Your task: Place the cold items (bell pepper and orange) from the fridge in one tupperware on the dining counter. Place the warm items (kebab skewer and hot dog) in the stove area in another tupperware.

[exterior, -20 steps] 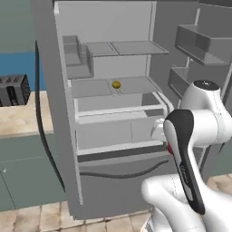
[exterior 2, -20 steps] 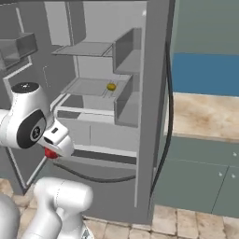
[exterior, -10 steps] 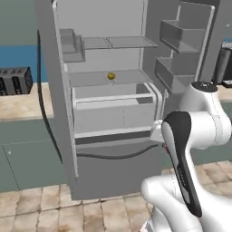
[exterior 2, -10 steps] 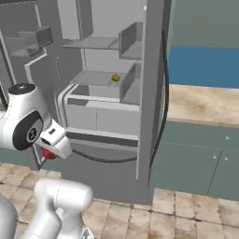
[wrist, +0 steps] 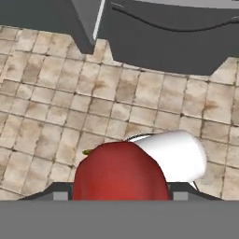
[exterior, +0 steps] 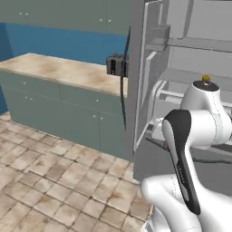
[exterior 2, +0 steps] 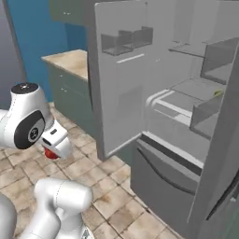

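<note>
View swung left since earlier; gripper [wrist: 120,189] clamps one bell pepper [wrist: 120,172]; one orange [exterior: 206,78] shelved

- The arm [exterior: 195,136] is built of glossy white, rounded links, thick and tube-like, with smooth bulging shells at each joint.
- A dark, near-black band [exterior: 181,158] runs lengthwise down the near link in the left base view, broad at its rounded top and narrowing toward the bottom.
- In the right base view a round dark cap [exterior 2: 25,87] tops the upper joint, rimmed in white.
- A dark circular disc [exterior 2: 31,132] with a small pale marking sits on the side of that same joint.
- The lower link [exterior 2: 60,196] is a plain white cylinder with soft grey shading, no cables or screws discernible.
</note>
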